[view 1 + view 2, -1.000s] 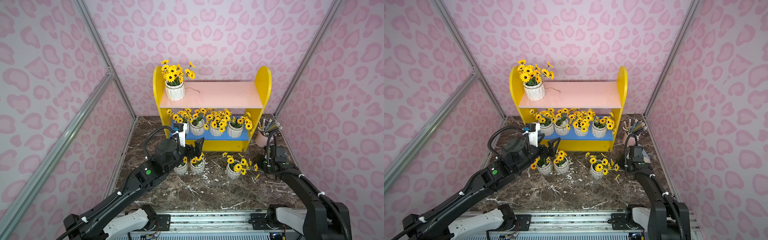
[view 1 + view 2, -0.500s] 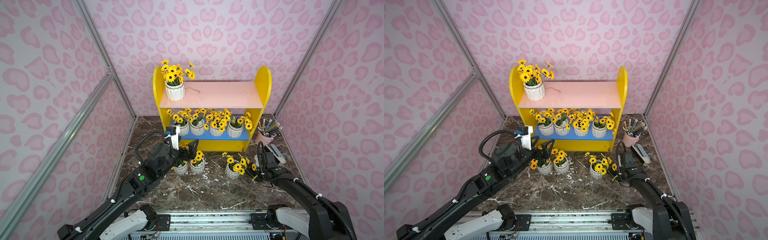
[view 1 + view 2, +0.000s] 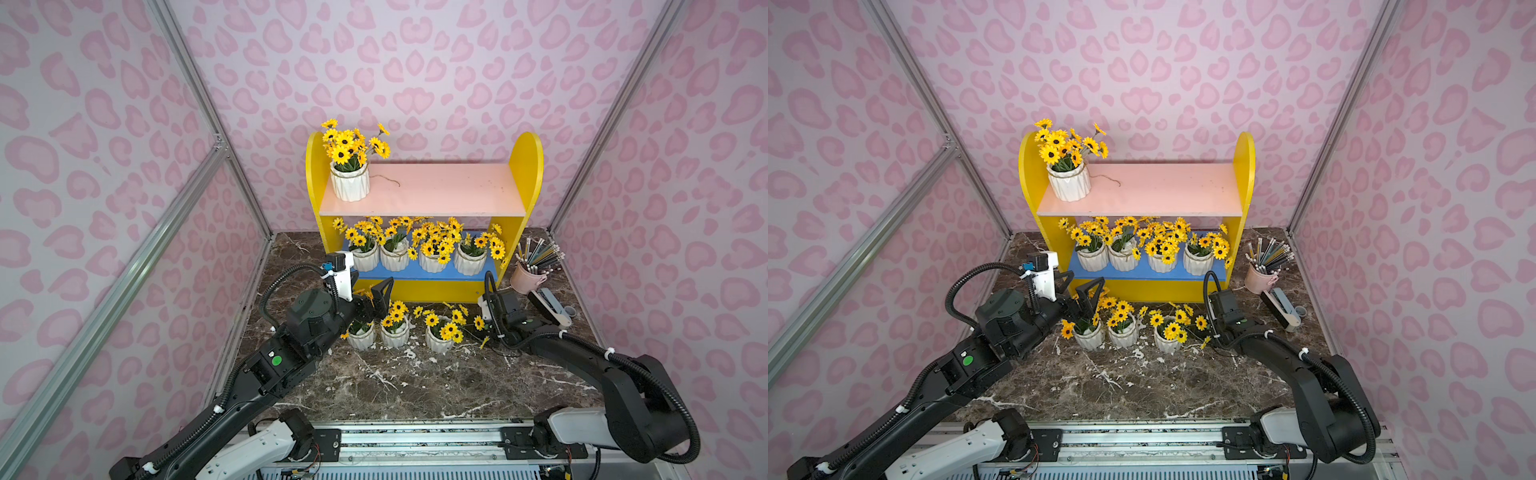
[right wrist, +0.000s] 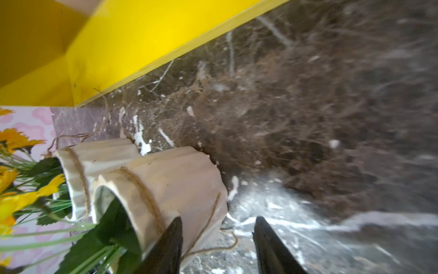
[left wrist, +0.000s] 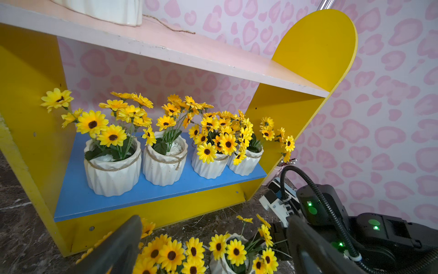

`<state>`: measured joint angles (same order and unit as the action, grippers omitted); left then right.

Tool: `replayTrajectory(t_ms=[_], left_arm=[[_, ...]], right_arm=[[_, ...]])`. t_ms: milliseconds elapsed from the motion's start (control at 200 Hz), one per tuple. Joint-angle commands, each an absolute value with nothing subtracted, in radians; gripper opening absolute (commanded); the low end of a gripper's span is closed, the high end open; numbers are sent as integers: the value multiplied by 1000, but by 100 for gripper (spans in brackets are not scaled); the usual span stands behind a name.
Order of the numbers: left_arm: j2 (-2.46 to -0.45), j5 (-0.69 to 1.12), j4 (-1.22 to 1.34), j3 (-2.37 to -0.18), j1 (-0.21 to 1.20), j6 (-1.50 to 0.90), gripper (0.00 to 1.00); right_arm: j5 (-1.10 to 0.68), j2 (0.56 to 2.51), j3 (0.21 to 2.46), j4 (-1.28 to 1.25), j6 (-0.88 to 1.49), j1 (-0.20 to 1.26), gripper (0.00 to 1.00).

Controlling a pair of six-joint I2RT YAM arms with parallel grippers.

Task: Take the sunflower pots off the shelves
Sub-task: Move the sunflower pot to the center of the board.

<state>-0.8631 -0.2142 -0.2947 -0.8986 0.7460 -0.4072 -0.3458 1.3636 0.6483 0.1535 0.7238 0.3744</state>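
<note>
Right pincer [image 4: 216,225] nearer (pot [image 3: 437,344] upright)

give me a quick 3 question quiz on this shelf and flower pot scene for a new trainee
1. Multiple choice: how many sunflower pots stand on the blue lower board? A three, B four, C five
2. True or false: the pink upper board holds two pots.
3. Short answer: which gripper is nearest the leftmost pot on the table, and are its fingers open or shut?

Key
1. B
2. False: a single pot stands there, at one end of the board.
3. The left gripper, fingers open and holding nothing.
</note>
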Motion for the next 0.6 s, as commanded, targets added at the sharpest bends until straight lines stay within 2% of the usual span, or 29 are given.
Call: replayTrajectory(t_ms=[0,185,330,595], left_arm=[[-854,-224,-273,-908,745,-402,97],[-843,-230,-292,-921,745,-396,98],[-829,-239,-308,-926,746,-385,97],[-812,-342,-429,-971,744,-376,97]], right_arm=[[-377,1397,671,48,793,415,52],[-419,1421,687,-33,812,437,53],[-415,1394,708,7,762,437,56],[-209,1189,838,377,577,431,62]])
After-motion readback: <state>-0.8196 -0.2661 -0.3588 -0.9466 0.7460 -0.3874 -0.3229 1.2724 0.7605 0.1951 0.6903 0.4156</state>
